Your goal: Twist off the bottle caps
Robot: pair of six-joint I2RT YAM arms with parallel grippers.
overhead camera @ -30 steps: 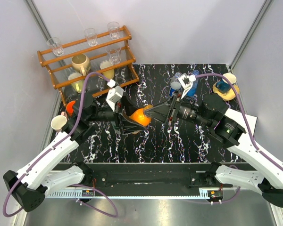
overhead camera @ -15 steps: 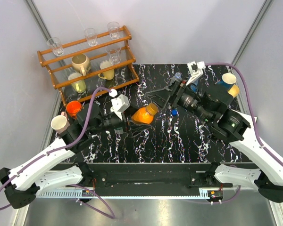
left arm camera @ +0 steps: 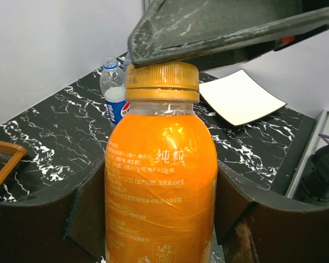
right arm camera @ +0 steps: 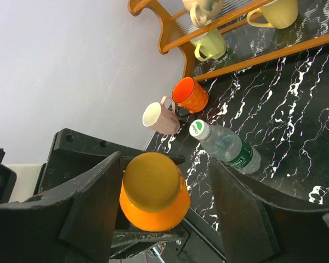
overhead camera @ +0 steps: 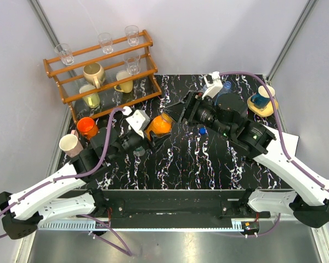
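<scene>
My left gripper [overhead camera: 152, 133] is shut on the squat orange bottle [overhead camera: 158, 127] and holds it above the table, its gold cap [overhead camera: 166, 116] pointing at the right gripper. In the left wrist view the fingers [left arm camera: 49, 219] clamp the bottle [left arm camera: 160, 181] on both sides. My right gripper [overhead camera: 177, 113] is open, its jaws astride the cap [right arm camera: 151, 182] with a gap on the right side. The green-label bottle [right arm camera: 228, 147] stands on the table beneath. The blue-red label bottle [left arm camera: 113, 94] stands behind. The blue bottle is mostly hidden behind the right arm.
A wooden rack [overhead camera: 101, 74] with glasses and mugs stands at the back left. An orange mug [overhead camera: 86, 127] and a pink mug [overhead camera: 69, 144] sit at the left edge. A loose blue cap [overhead camera: 202, 131] lies mid-table. A blue cup on a yellow saucer [overhead camera: 261, 101] is back right.
The left gripper carried the orange bottle back and left. The right gripper pulled away from the bottle, then swung left, and its open jaws now straddle the cap.
</scene>
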